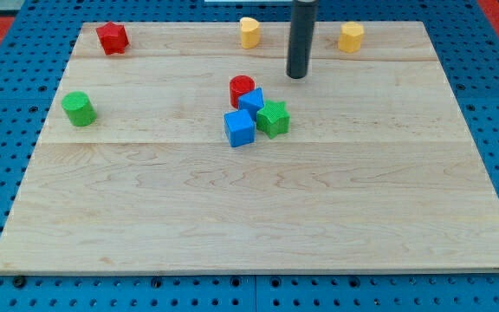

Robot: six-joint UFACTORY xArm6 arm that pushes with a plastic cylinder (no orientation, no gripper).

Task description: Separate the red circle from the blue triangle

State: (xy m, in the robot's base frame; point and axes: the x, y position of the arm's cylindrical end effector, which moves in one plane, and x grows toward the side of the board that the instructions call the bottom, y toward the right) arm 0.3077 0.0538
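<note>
Even, bright light falls over the whole scene, with no dim corner anywhere on the table [258, 217]. The pale wood takes a soft sheen along the view's top strip, mild rather than blown out. Shadows are short and faint: a small dark patch hugs the base of each block, as under the green cylinder [80, 109] and the blue cube [240, 127], and a slight one lies at my tip [297, 76]. Colours are saturated and clean. Focus holds across the table, though block edges look a little soft and jagged at this low resolution. The table's sides converge toward the view's top, without visible bending at the edges.
</note>
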